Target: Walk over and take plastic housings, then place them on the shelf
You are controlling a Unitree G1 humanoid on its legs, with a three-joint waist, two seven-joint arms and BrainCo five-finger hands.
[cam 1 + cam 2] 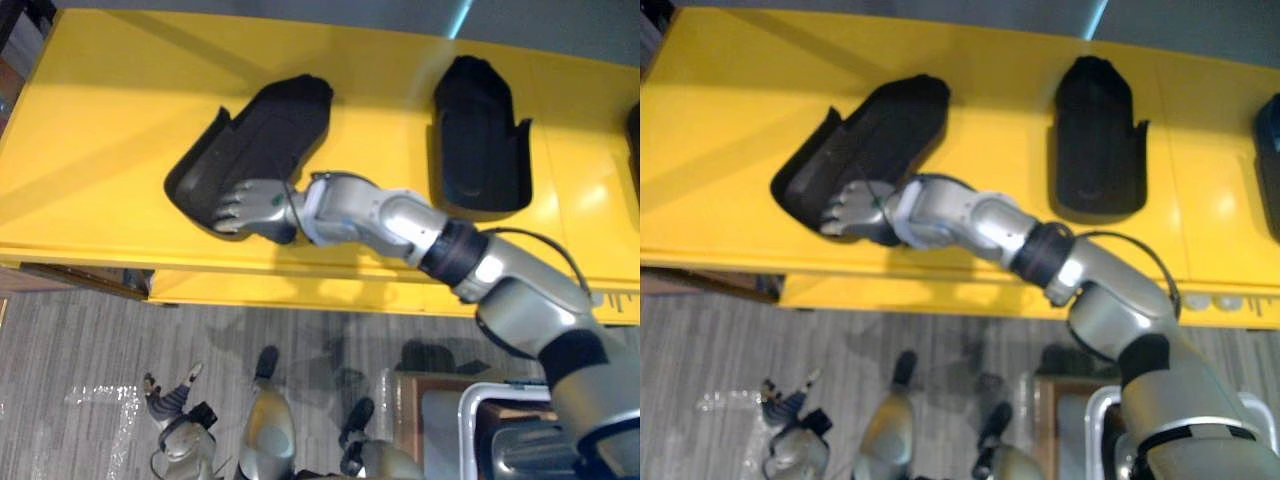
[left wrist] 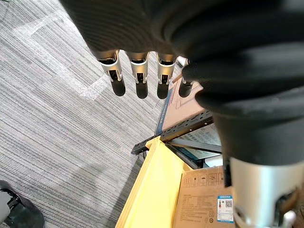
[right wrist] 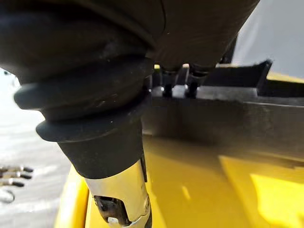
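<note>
The slanted housing is laid on the yellow shelf, towards 10 o'clock in the head views. Its near end is touched by the right hand, whose fingers are open over the rim. A second housing is set upright at 1 o'clock, well apart. The left hand is hung at 7 o'clock over the floor, fingers straight and empty. Placing is judged to be in hand; a nudge to straighten the slanted housing is called for next.

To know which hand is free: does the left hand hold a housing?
No: the left hand hangs open over the grey carpet with nothing in it.
</note>
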